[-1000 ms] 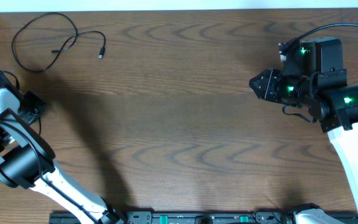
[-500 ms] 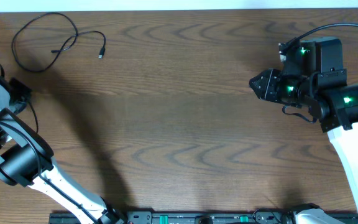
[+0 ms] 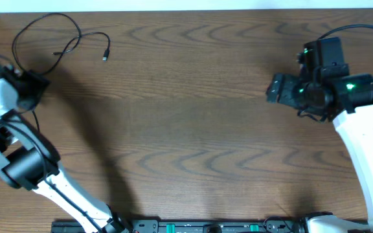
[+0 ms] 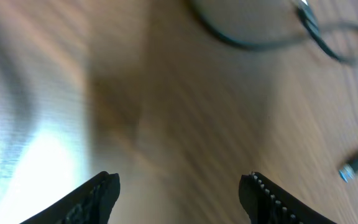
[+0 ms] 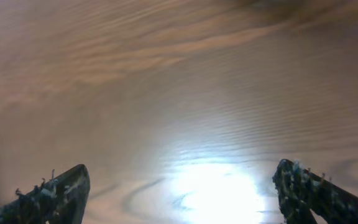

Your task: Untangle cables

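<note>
The desk point(image 3: 193, 129) is bare across its middle; only one of the cables, a black cable point(image 4: 247, 43), is to be seen whole, lying in a loose loop at the far left corner; the other cords show only in part, a black one under the left arm and a white one at the right edge. The left gripper point(image 4: 182, 190) is held wide and empty just near of that loop; the right gripper point(image 5: 179, 186) is spread wide over bare wood at the far right, well apart from the loop. The step in hand is judged to be a reach for the white cable by the right gripper, while the left moves away from a black cable it has let go. A single flat strand should be chosen, away from where the cable crosses itself; the gripper should be closed only once the strand is seated between the fingers; the plug point(image 4: 351, 169) is best left free to trail.
</note>
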Robot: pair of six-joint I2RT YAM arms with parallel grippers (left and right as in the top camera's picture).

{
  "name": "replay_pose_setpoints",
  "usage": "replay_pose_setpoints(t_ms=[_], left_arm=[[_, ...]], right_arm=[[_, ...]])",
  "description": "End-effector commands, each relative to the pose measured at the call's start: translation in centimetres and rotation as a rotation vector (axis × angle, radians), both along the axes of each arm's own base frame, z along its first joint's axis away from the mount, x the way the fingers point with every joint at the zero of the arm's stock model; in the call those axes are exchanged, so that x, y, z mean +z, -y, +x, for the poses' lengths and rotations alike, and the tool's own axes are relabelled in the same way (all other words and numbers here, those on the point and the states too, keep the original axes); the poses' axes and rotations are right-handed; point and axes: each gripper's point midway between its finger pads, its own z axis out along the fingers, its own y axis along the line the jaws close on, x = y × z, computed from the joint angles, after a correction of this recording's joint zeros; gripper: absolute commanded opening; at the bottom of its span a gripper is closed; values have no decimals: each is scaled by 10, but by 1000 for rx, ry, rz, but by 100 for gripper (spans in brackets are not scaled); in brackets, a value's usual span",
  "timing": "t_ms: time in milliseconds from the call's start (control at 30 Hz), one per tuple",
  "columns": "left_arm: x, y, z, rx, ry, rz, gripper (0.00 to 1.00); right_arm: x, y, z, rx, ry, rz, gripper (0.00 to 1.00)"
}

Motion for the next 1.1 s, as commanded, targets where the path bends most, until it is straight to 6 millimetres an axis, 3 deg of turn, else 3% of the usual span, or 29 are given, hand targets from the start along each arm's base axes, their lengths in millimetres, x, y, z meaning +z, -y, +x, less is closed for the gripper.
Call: replay_pose_setpoints(t_ms=[0,33,67,167,333,467,600,633,900,967,1000,1067], left_arm=[[24,54,34,-130,61,4,68],[24,72,42,-166,52,25,68],[23,98,51,-243,40,59,68],[18,142,60,-353,-7,138,68],[35,230,74,-522,27,170,68],[80,292,72,-633,112,199,68],[135,321,42,-675,138,280,68],[158,327,23,-685,140,320,68],[264,371,-52,-771,338,388,68],[282,378,-67,-789,386,387,77],[287,380,-72,-794,400,387,93],[294,380,-81,-800,415,386,94]], right_arm=[[-5,58,11,-198,3,-81,99],[-7,76,15,-249,7,-80,99],[-10,106,19,-329,10,-89,99],[-22,144,23,-431,-9,-92,99],[-59,184,34,-526,-71,-90,99],[-98,206,41,-560,-138,-89,99],[-124,230,45,-612,-159,-84,99],[-130,242,46,-637,-153,-82,99],[-154,292,51,-655,-108,-119,99],[-165,300,54,-617,-109,-139,99],[-171,302,56,-597,-111,-148,99],[-180,305,58,-535,-118,-174,96]])
